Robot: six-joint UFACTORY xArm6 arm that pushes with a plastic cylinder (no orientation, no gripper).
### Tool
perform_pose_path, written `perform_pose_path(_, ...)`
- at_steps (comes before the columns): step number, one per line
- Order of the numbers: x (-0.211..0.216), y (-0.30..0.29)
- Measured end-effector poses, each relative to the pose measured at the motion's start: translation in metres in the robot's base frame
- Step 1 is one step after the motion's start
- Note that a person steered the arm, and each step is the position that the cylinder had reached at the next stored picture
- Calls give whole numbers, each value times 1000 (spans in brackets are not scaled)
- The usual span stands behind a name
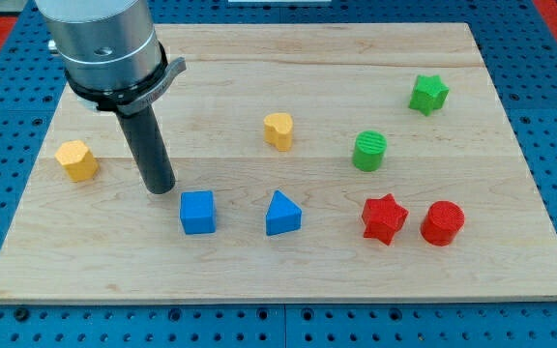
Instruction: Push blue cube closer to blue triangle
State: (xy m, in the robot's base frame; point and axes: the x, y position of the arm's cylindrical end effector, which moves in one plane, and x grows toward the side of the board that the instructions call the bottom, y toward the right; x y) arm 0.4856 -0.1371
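Eight little blocks sit on our wooden tabletop [259, 261]. We take the blue cube [198, 212] as our landmark. Our tip [159, 188] is just to the view's left of it and a bit higher, very near, but we cannot tell if it touches. We have no hand, only a dark rod. The blue triangle [281, 214] sits to the cube's right, a little apart. Farther right are the red star [384, 218] and red round block [442, 223]. Up and right of the cube is a yellow block [278, 130].
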Motion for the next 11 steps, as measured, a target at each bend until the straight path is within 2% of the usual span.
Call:
perform_pose_path(2,22,-1)
perform_pose_path(8,44,0)
perform_pose_path(11,25,73)
